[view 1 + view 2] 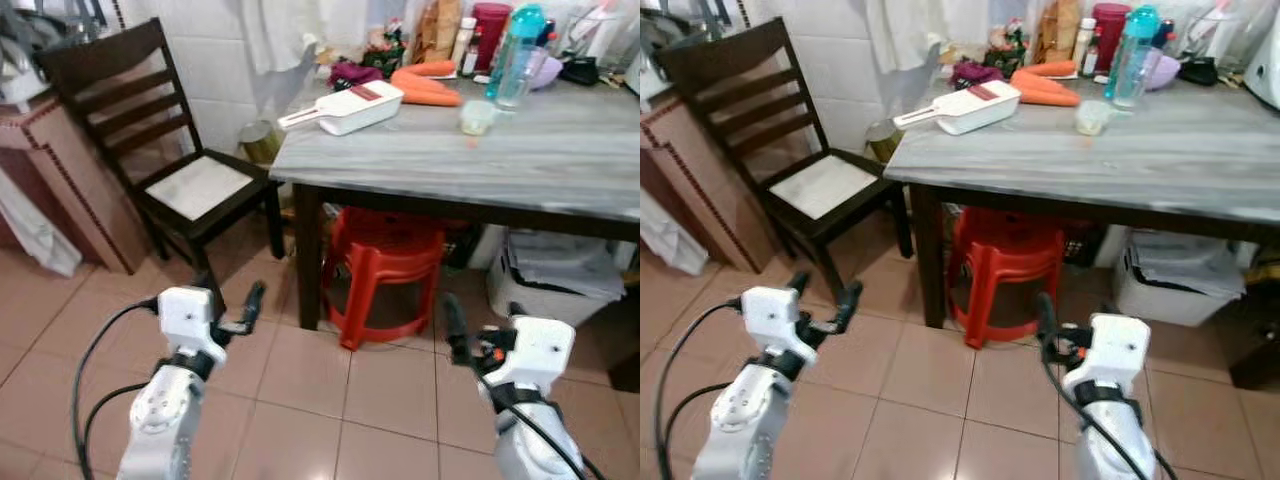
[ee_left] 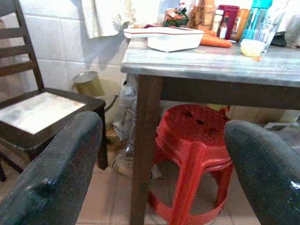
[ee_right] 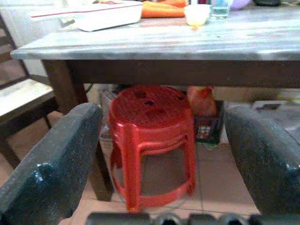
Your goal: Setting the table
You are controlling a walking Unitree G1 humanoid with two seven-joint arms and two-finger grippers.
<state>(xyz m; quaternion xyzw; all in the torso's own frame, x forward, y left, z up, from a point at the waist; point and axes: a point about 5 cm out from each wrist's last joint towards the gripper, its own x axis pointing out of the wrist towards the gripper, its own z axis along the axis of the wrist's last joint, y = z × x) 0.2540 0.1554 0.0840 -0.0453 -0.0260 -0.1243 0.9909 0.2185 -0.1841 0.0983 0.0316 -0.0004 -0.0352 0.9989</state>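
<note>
Far left, against the tiled wall, a dark wooden chair (image 1: 150,150) with a pale seat, turned at an angle to the table. Low in front, the left gripper (image 1: 238,310) held over the floor tiles, fingers spread wide in the left wrist view, with nothing between them. Further right, the grey table (image 1: 500,165) with dark legs, and under it a red plastic stool (image 1: 385,275). On the table top, near the left corner, a white slicer tray (image 1: 350,108) with a red insert; behind it two carrots (image 1: 430,85) lying flat; then a small pale cup (image 1: 478,117) just beside a teal bottle (image 1: 518,55); more jars and packets crowded at the back edge. Low on the right, the right gripper (image 1: 455,325), also wide open and empty in the right wrist view, pointing at the stool and the table edge. Probably the approach step: no grasp begun, both arms well apart from the table. Next move, as a judgement: walking closer and raising one arm above the table edge before reaching any item.
</note>
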